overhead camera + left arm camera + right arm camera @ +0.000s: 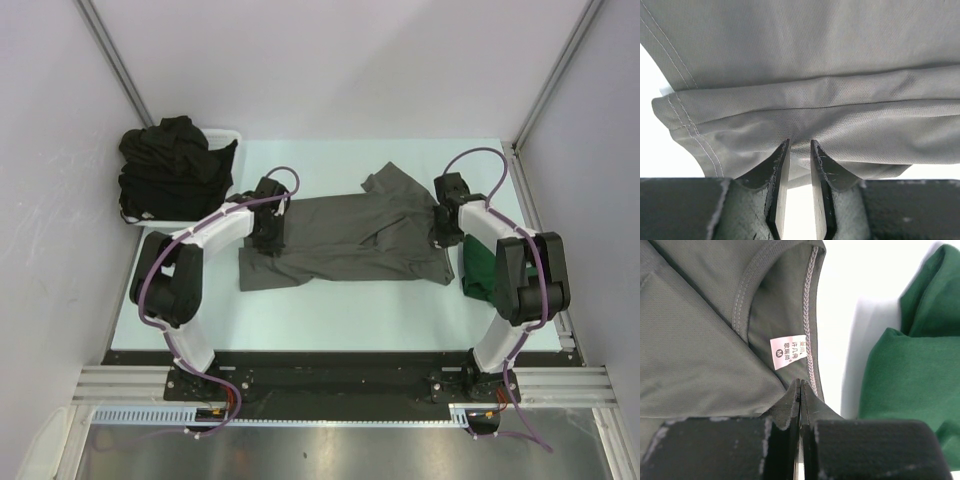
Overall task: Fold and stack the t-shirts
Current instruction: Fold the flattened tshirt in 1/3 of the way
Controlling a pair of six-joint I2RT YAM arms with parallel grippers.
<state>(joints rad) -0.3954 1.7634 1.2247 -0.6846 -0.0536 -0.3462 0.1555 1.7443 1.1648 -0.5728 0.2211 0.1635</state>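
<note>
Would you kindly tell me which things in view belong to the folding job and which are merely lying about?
Part of the job:
- grey t-shirt, spread across the middle of the table
- green t-shirt, lying at the right beside the right arm
- black t-shirts, heaped in the basket

Just lying about:
- white basket, at the far left, only holding the black shirts

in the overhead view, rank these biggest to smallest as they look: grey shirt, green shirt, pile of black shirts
1. grey shirt, spread out flat
2. pile of black shirts
3. green shirt, smallest as seen, but partly covered, so its full size is unsure
</note>
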